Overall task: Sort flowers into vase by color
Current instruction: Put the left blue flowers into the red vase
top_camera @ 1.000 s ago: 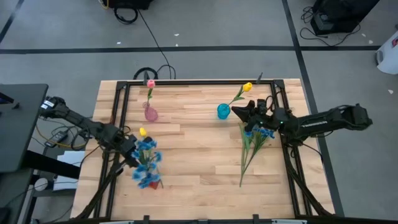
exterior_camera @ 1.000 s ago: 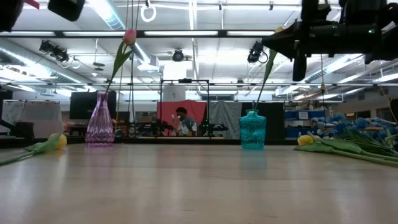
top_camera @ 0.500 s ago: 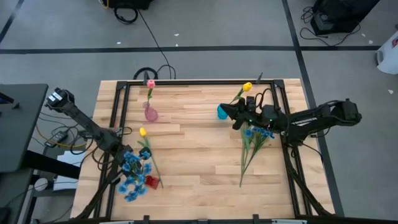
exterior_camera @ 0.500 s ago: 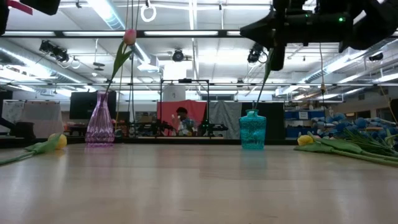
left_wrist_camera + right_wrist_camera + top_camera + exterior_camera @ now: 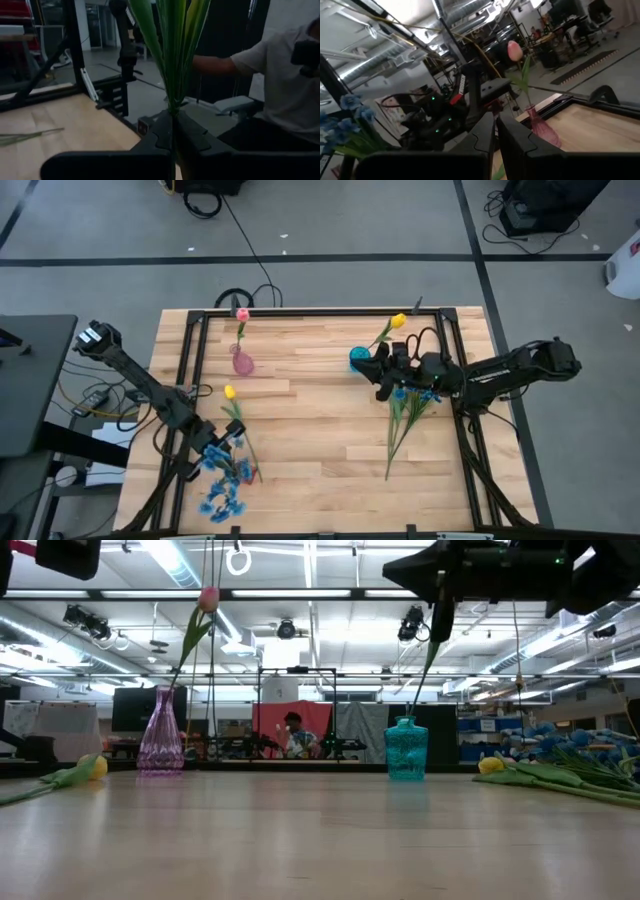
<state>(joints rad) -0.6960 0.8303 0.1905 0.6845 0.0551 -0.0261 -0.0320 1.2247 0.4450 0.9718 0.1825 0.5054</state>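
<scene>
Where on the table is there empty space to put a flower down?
The bare wood in the middle of the table, between the yellow tulip and the flowers lying on the right, is free. It is crowded by the blue vase, where the right gripper is.

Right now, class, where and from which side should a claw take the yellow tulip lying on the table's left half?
Take the yellow tulip by its bare stem just below the head, coming straight down with the fingers across it. It lies flat on the table, and the left claw holds a blue spray close by its lower end, probably crowding that part.
</scene>
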